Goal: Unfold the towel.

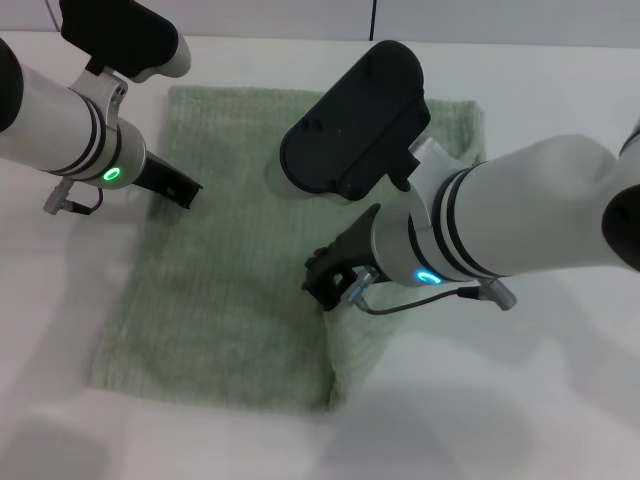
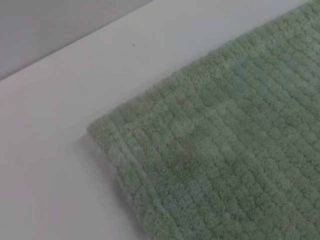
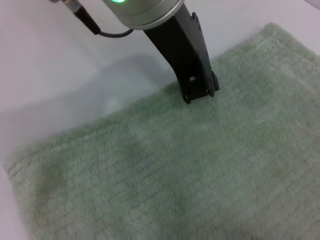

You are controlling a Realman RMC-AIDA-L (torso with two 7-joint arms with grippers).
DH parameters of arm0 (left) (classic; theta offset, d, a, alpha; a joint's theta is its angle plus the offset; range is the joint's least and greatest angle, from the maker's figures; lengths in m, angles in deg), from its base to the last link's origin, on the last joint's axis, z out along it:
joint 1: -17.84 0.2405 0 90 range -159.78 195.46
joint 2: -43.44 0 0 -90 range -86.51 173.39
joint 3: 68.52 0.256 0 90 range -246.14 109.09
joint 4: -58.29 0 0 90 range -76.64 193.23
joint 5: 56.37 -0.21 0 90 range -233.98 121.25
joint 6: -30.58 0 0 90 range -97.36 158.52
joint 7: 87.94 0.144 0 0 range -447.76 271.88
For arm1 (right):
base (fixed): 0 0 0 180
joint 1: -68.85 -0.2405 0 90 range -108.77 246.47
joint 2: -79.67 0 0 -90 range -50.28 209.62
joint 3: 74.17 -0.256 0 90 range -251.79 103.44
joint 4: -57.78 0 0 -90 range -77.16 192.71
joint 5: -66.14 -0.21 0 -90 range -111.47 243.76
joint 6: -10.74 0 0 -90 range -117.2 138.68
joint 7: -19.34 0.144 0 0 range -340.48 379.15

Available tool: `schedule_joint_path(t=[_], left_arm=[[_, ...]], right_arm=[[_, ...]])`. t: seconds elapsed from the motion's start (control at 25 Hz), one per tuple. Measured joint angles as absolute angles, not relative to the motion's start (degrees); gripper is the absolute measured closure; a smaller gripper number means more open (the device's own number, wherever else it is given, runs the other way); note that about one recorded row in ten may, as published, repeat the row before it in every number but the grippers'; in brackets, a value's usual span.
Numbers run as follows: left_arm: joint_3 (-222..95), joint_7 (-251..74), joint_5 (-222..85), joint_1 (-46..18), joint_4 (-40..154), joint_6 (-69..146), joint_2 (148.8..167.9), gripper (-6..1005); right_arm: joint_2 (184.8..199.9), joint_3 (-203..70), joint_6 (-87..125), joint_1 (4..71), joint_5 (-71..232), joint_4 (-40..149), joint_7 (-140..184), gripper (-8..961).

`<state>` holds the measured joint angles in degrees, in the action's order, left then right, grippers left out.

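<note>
**Right gripper working the towel's folded edge; slip or double-layer grab is the risk**

The towel is lying on the white table, folded, with its doubled edge on the side toward the right arm. The right gripper is holding that edge up off the table; whether its fingers are parted or closed cannot be told. The left gripper is hovering at the towel's opposite edge, fingers looking narrow, holding nothing.

Likely trouble: the right gripper may be catching both layers instead of the top one, so the whole towel would drag rather than open. The thick terry could also slip free. The right arm's bulky wrist is hanging over the towel's middle, blocking the view.
</note>
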<state>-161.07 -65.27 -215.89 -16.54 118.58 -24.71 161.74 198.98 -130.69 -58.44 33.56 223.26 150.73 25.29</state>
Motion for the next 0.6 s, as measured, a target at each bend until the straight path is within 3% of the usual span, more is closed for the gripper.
schedule_joint_path(t=[0.6], left_arm=[[-161.07, -64.74, -215.75, -16.61, 118.59, -24.75, 161.81, 1001]], right_arm=[[199.11, -129.40, -72.84, 33.10, 227.66, 159.98, 29.49, 932]])
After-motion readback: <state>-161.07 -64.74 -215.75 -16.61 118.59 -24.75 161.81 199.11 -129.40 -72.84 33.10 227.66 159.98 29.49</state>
